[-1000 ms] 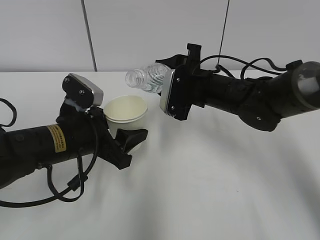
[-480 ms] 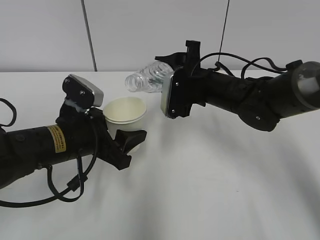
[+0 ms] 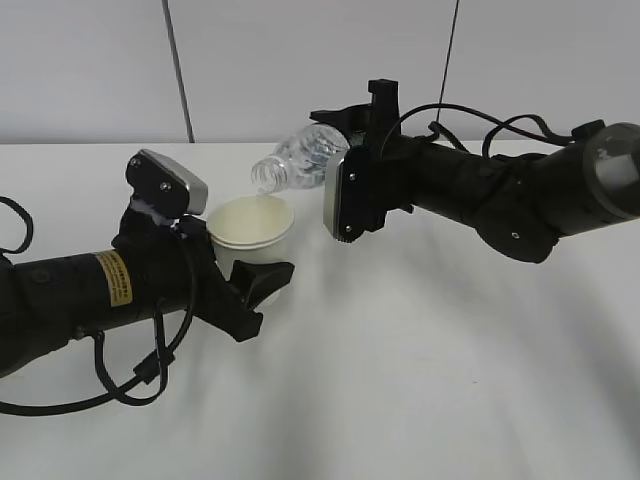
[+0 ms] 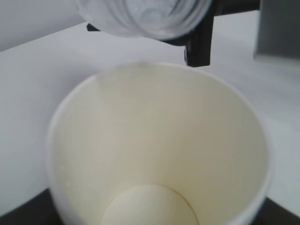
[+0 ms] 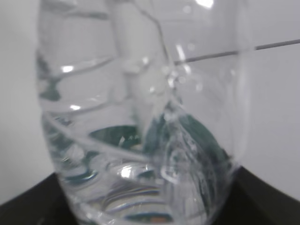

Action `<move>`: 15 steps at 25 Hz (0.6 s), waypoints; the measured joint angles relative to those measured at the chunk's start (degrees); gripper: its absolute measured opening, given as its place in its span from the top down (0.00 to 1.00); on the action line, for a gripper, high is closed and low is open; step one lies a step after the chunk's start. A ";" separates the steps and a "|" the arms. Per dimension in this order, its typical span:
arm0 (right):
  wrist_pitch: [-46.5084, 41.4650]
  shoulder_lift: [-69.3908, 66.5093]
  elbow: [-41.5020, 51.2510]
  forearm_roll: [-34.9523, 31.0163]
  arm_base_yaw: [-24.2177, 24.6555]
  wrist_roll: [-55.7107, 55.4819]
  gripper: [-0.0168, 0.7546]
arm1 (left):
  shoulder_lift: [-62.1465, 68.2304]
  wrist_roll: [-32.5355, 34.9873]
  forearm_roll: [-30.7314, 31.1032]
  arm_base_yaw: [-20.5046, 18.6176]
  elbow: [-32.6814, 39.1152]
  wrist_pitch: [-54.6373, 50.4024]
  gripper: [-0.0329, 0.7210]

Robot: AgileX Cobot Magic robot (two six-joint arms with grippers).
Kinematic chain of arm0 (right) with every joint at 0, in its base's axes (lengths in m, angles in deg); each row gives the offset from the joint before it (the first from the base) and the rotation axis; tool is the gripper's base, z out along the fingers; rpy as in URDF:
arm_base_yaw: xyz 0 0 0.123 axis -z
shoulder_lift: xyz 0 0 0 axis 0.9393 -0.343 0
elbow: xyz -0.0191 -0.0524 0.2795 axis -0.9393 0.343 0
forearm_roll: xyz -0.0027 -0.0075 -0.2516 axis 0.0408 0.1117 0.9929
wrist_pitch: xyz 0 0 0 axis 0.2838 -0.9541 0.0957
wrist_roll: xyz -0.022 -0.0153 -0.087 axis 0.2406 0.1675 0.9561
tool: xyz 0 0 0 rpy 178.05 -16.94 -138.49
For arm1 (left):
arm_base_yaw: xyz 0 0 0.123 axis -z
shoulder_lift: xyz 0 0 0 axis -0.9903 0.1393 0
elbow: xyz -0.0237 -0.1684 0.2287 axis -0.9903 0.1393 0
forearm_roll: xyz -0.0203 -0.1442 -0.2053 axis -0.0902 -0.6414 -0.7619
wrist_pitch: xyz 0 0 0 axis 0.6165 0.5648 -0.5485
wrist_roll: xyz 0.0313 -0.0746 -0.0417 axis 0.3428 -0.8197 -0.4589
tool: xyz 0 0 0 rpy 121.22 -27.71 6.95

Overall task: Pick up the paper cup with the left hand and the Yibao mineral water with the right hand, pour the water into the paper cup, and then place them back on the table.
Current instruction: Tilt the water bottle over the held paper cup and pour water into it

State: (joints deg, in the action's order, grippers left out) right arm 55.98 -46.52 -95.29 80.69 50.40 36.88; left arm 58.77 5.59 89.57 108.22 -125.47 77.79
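My left hand (image 3: 225, 265), the arm with the yellow sticker, is shut on the white paper cup (image 3: 251, 226) and holds it upright above the table (image 3: 420, 370). The cup's cream inside fills the left wrist view (image 4: 159, 154). My right hand (image 3: 335, 135) is shut on the Yibao mineral water (image 3: 300, 160), tilted with its open neck down to the left, just over the cup's far rim. The bottle's neck shows at the top of the left wrist view (image 4: 140, 16). The clear ribbed bottle with its green label fills the right wrist view (image 5: 140, 140).
The white table stretches wide in front and to the right. A grey panelled wall (image 3: 100, 70) stands behind. Loose black cables (image 3: 130, 380) hang from my left arm near the table's front left.
My right hand has tipped the bottle further, so its neck has dropped lower toward the cup's rim. My left hand and the cup have stayed put.
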 joint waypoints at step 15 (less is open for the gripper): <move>0.00 -0.04 0.00 -1.70 0.00 5.29 0.37 | 0.00 0.00 1.54 0.00 0.00 -0.48 0.39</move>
State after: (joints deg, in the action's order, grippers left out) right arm 55.98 -46.56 -95.29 78.98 50.40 42.17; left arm 58.77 5.59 91.10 108.22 -125.47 77.31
